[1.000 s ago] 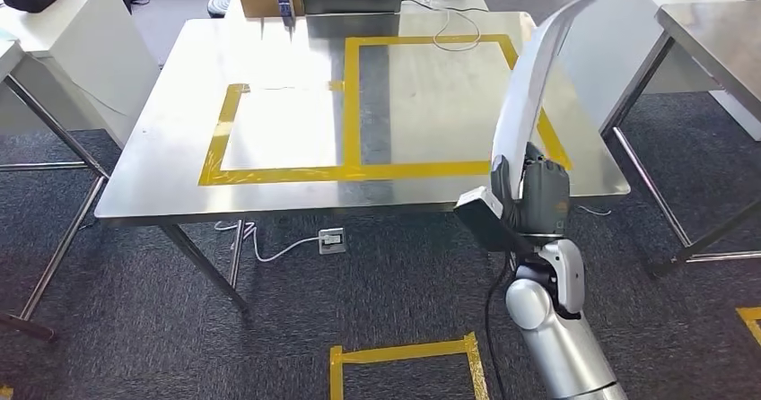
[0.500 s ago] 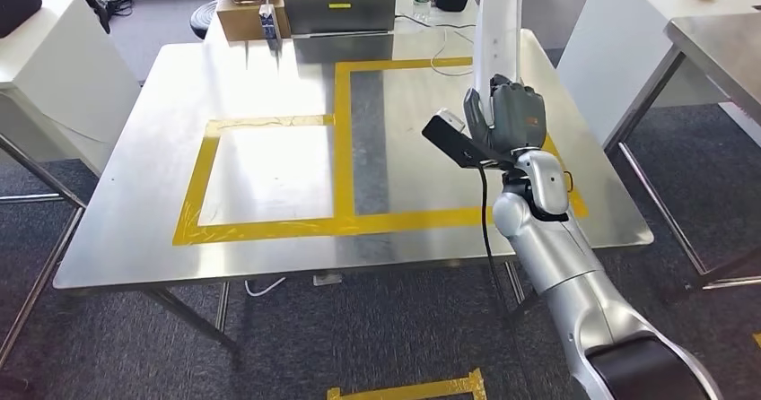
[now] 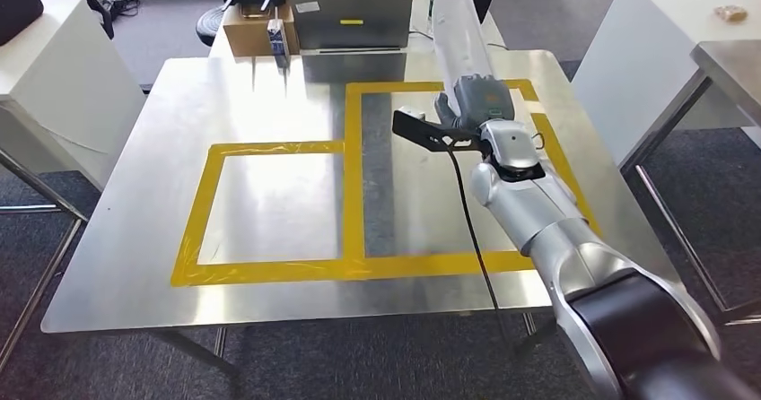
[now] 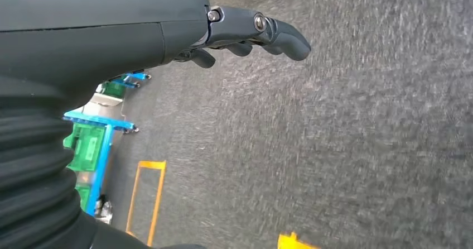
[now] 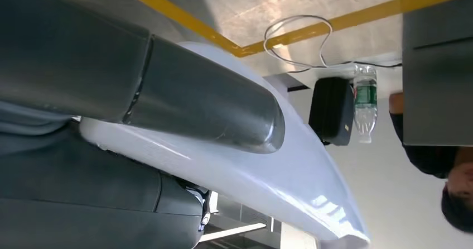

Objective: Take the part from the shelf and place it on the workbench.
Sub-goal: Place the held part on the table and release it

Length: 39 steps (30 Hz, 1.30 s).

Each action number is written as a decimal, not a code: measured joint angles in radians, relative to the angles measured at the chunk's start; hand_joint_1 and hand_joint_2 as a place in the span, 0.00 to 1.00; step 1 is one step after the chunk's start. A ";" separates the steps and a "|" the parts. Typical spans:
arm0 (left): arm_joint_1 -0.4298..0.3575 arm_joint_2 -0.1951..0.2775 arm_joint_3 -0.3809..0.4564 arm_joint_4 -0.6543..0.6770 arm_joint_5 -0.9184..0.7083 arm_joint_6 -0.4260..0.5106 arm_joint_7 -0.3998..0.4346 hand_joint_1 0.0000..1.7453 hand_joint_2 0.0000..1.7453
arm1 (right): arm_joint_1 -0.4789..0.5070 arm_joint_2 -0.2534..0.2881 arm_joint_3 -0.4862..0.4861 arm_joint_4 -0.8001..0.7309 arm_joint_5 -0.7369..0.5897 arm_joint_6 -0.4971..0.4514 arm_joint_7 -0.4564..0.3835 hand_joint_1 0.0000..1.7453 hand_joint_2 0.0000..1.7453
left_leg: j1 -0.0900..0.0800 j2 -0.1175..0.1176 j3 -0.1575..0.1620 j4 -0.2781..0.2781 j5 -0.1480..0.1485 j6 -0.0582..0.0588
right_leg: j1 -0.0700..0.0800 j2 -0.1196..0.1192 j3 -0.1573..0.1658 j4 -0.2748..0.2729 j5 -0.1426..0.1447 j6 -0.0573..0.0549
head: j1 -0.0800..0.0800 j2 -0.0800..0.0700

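Observation:
My right hand (image 3: 476,104) grips a long, curved white part (image 3: 459,23) and holds it upright above the steel workbench (image 3: 126,230), over the right-hand rectangle of yellow tape (image 3: 355,180). The right wrist view shows the part (image 5: 268,171) clamped between the thick grey thumb (image 5: 206,106) and the darker fingers (image 5: 100,204). My left hand (image 4: 240,31) hangs above grey carpet, fingers loosely curled with nothing in them.
At the bench's far edge stand a laptop (image 3: 350,23), a cardboard box (image 3: 247,28) and a small carton (image 3: 277,37), with a person seated behind. A white cable (image 5: 295,34), black speaker (image 5: 332,110) and water bottle (image 5: 365,109) lie near the far right corner. White tables flank both sides.
The whole view has shifted closer to the bench, so the camera moved. My right arm has reached forward over the bench with the part, from near the front edge to above the right tape rectangle.

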 joint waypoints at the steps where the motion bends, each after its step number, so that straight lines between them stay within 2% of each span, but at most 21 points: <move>1: 0.000 0.001 0.000 0.000 0.000 0.000 0.000 0.00 1.00 | -0.006 0.005 0.003 0.004 0.000 0.000 -0.001 0.00 0.00 | 0.001 0.002 0.000 0.007 -0.003 -0.005 | -0.001 0.000 0.007 -0.004 0.000 -0.005 | 0.000 0.000; 3: 0.000 0.002 0.001 -0.001 -0.001 -0.001 0.004 0.00 1.00 | -0.023 0.014 0.005 0.012 0.001 0.001 -0.007 0.00 0.00 | 0.001 0.009 -0.024 0.062 -0.021 -0.015 | -0.007 0.000 0.022 -0.010 -0.005 -0.017 | -0.001 0.000; 5: -0.002 0.003 0.001 0.000 -0.003 -0.001 0.000 0.00 0.50 | -0.030 0.021 0.010 0.022 0.002 0.002 -0.017 0.00 0.00 | 0.007 0.015 -0.089 0.179 -0.068 -0.027 | -0.009 0.000 0.032 -0.011 -0.014 -0.025 | -0.003 0.000; 7: -0.001 0.004 0.001 0.000 -0.008 -0.001 -0.007 0.00 0.00 | -0.023 0.025 0.018 0.031 0.003 0.003 -0.023 0.00 0.00 | 0.014 0.016 -0.153 0.272 -0.103 -0.039 | -0.011 0.001 0.037 -0.007 -0.023 -0.024 | -0.002 0.000; 8: 0.000 0.005 0.001 0.000 -0.010 -0.001 -0.008 0.00 0.00 | -0.018 0.026 0.022 0.034 0.004 0.003 -0.023 0.00 0.00 | 0.017 0.017 -0.164 0.273 -0.095 -0.043 | -0.013 0.002 0.039 -0.003 -0.029 -0.021 | -0.003 0.000; 9: 0.001 0.006 0.001 0.000 -0.012 -0.001 -0.009 0.00 0.00 | -0.015 0.026 0.024 0.037 0.004 0.002 -0.023 0.00 0.00 | 0.020 0.018 -0.159 0.240 -0.066 -0.047 | -0.016 0.003 0.041 0.003 -0.034 -0.017 | -0.002 0.000; 11: 0.002 0.008 0.001 0.000 -0.013 -0.001 -0.009 0.00 0.00 | -0.013 0.026 0.027 0.042 0.003 -0.001 -0.022 0.00 0.00 | 0.026 0.018 -0.118 0.115 0.010 -0.055 | -0.023 0.003 0.043 0.021 -0.047 -0.006 | -0.003 0.000; 13: 0.001 0.008 0.001 0.000 -0.017 -0.001 -0.010 0.00 0.00 | -0.012 0.025 0.029 0.046 -0.001 -0.007 -0.024 0.00 0.00 | 0.026 0.020 -0.093 0.040 0.030 -0.047 | -0.023 0.004 0.038 0.035 -0.056 0.007 | -0.003 0.000; 15: 0.003 0.008 0.001 0.000 -0.019 -0.002 -0.011 0.00 0.00 | -0.009 0.022 0.029 0.049 -0.008 -0.013 -0.031 0.00 0.00 | 0.026 0.023 -0.089 0.034 0.028 -0.032 | -0.019 0.005 0.033 0.040 -0.060 0.012 | -0.003 0.000; 18: 0.004 0.007 0.001 0.000 -0.018 -0.006 -0.007 0.00 0.00 | -0.007 0.018 0.029 0.053 -0.012 -0.019 -0.036 0.00 0.00 | 0.027 0.021 -0.087 0.034 0.044 -0.028 | -0.016 0.005 0.035 0.038 -0.056 -0.013 | -0.003 0.000; 20: 0.004 0.008 0.002 0.000 -0.018 -0.006 -0.007 0.00 0.00 | -0.008 0.017 0.029 0.054 -0.012 -0.020 -0.035 0.00 0.00 | 0.025 0.020 -0.087 0.034 0.043 -0.021 | -0.016 0.004 0.039 0.032 -0.053 -0.016 | -0.003 0.000; 22: 0.004 0.007 0.002 0.000 -0.018 -0.006 -0.007 0.00 0.00 | -0.008 0.016 0.029 0.055 -0.016 -0.023 -0.037 0.00 0.00 | 0.023 0.020 -0.088 0.035 0.043 -0.014 | -0.017 0.004 0.043 0.024 -0.050 -0.006 | -0.003 0.000; 25: 0.004 0.008 0.002 0.000 -0.019 -0.006 -0.007 0.00 0.00 | -0.009 0.016 0.029 0.055 -0.044 -0.045 -0.060 0.00 0.00 | 0.017 0.020 -0.090 0.037 0.042 -0.004 | -0.023 0.003 0.046 0.016 -0.046 0.024 | -0.003 0.000; 27: 0.005 0.008 0.002 0.000 -0.022 -0.006 -0.007 0.00 0.00 | -0.013 0.016 0.029 0.054 -0.090 -0.074 -0.096 0.00 0.00 | 0.013 0.020 -0.091 0.038 0.042 0.002 | -0.028 0.003 0.046 0.015 -0.045 0.041 | -0.003 0.000; 30: 0.007 0.010 0.002 0.000 -0.026 -0.006 -0.007 0.00 0.00 | -0.020 0.015 0.018 0.030 -0.194 -0.121 -0.176 0.00 0.00 | 0.010 0.022 -0.090 0.036 0.048 0.013 | -0.033 0.004 0.046 0.015 -0.043 0.058 | -0.003 0.000; 32: 0.009 0.011 0.004 0.000 -0.030 -0.006 -0.007 0.00 0.00 | -0.023 0.012 -0.001 -0.011 -0.273 -0.140 -0.231 0.00 0.00 | 0.015 0.026 -0.089 0.028 0.059 0.021 | -0.034 0.001 0.035 0.047 -0.072 0.063 | -0.002 0.000; 35: 0.014 0.012 0.010 0.000 -0.033 -0.006 -0.007 0.00 0.00 | -0.018 0.007 -0.025 -0.086 -0.372 -0.147 -0.271 0.00 0.00 | 0.017 0.032 -0.096 0.024 0.069 0.027 | -0.034 -0.004 -0.024 0.217 -0.183 0.064 | -0.002 0.000; 36: 0.017 0.012 0.013 0.000 -0.033 -0.006 -0.007 0.00 0.00 | -0.006 0.003 -0.029 -0.116 -0.404 -0.147 -0.279 0.00 0.00 | 0.017 0.033 -0.099 0.024 0.070 0.027 | -0.035 -0.004 -0.039 0.270 -0.208 0.065 | -0.002 0.000; 37: 0.021 0.012 0.016 0.000 -0.033 -0.006 -0.008 0.00 0.00 | 0.017 -0.006 -0.036 -0.166 -0.453 -0.148 -0.288 0.00 0.00 | 0.017 0.034 -0.102 0.025 0.072 0.025 | -0.035 -0.004 -0.040 0.294 -0.215 0.065 | -0.002 0.000; 38: 0.026 0.012 0.019 0.000 -0.033 -0.006 -0.008 0.00 0.00 | 0.050 -0.021 -0.044 -0.236 -0.514 -0.150 -0.299 0.00 0.00 | 0.017 0.033 -0.105 0.025 0.074 0.023 | -0.036 -0.005 -0.022 0.281 -0.204 0.064 | -0.002 0.000; 39: 0.032 0.011 0.022 0.000 -0.033 -0.006 -0.009 0.00 0.00 | 0.087 -0.039 -0.053 -0.316 -0.582 -0.152 -0.312 0.00 0.00 | 0.018 0.032 -0.108 0.027 0.076 0.021 | -0.036 -0.007 0.014 0.231 -0.182 0.063 | -0.002 0.000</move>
